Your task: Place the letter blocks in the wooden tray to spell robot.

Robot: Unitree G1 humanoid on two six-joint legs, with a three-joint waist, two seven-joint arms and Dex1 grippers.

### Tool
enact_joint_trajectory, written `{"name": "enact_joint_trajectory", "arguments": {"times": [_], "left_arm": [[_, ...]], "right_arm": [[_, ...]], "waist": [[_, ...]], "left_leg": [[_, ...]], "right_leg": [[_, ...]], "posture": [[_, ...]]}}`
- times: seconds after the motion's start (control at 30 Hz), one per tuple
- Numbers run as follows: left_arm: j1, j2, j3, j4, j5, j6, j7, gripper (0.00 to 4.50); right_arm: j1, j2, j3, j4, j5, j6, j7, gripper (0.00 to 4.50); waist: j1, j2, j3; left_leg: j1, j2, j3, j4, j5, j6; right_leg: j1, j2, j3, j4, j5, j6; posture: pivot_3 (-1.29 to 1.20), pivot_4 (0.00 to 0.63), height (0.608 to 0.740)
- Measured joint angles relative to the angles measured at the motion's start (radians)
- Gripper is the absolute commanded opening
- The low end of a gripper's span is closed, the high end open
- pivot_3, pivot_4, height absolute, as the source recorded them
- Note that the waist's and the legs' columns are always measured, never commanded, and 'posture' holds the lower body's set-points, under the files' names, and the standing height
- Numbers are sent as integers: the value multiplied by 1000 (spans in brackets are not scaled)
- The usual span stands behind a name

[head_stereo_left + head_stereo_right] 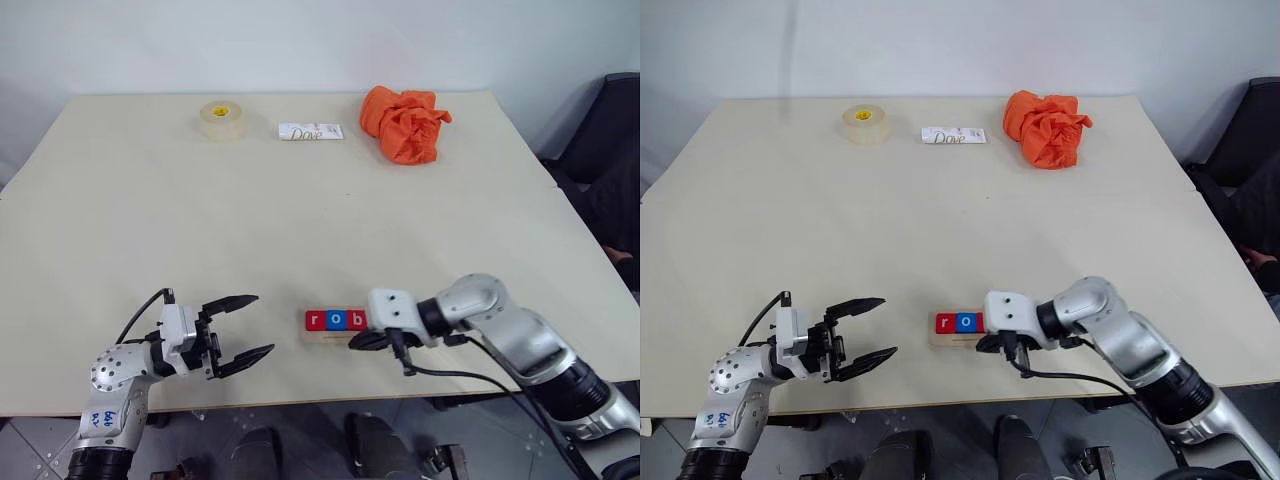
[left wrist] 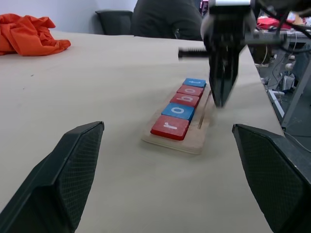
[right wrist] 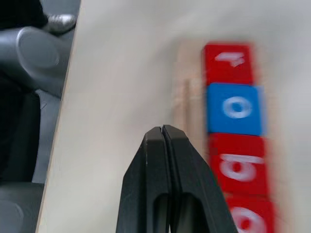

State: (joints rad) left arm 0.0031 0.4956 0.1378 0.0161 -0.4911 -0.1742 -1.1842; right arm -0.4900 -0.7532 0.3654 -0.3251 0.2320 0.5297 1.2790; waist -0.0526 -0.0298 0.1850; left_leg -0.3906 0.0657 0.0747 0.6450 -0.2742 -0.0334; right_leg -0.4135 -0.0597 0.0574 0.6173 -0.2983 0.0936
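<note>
Final stage judged: all five letter blocks (image 2: pixel 180 106) are seen seated in the wooden tray (image 2: pixel 179 142), read r, o, b, o, t along the row in the left wrist view. The tray is placed near the front edge of the table (image 1: pixel 300 210), about midway along it.

The right gripper (image 1: pixel 368 340) is closed on nothing, fingers pressed together, hung just above the tray's front rim near its middle; contact cannot be told. The left gripper (image 1: pixel 248 326) is held wide open and empty, near the front edge, well apart from the tray on its left.

Next move judged: nothing left to pick; only a clean pull-away of the right gripper is called for, without the tray or row being nudged.

Count: blocks five, three red and two blue. Tray one. At the far edge: one tape roll (image 1: pixel 222 119), one white Dove packet (image 1: pixel 310 131), one orange cloth (image 1: pixel 405 123), all well apart from the tray.
</note>
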Motion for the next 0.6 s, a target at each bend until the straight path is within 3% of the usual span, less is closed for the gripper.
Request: {"name": "enact_joint_trajectory", "arguments": {"times": [0.2,0.33,0.4,0.6], "left_arm": [[-30,28,15,29,-11,23,-2,4500],[-43,47,54,43,0,40,63,4500],[-43,63,68,44,13,51,93,4500],[-34,75,92,44,-9,72,79,4500]], "right_arm": [[4,-55,-142,42,109,-44,74,2355],[76,-103,-270,232,118,-197,120,3746],[100,-114,-308,316,119,-279,143,4443],[124,-116,-382,530,149,-461,229,4478]], "waist": [[0,0,0],[5,-1,0],[5,-1,0],[-3,0,1]], "left_leg": [[0,0,0,0,0,0],[0,-1,0,0,0,1],[0,-1,1,0,-1,1],[1,0,1,0,-1,1]], "right_leg": [[0,0,0,0,0,0],[1,0,0,-1,0,1],[1,0,0,-2,4,8],[1,1,1,-1,7,13]], "posture": [[0,150,740],[0,150,740],[0,150,740],[0,150,740]]}}
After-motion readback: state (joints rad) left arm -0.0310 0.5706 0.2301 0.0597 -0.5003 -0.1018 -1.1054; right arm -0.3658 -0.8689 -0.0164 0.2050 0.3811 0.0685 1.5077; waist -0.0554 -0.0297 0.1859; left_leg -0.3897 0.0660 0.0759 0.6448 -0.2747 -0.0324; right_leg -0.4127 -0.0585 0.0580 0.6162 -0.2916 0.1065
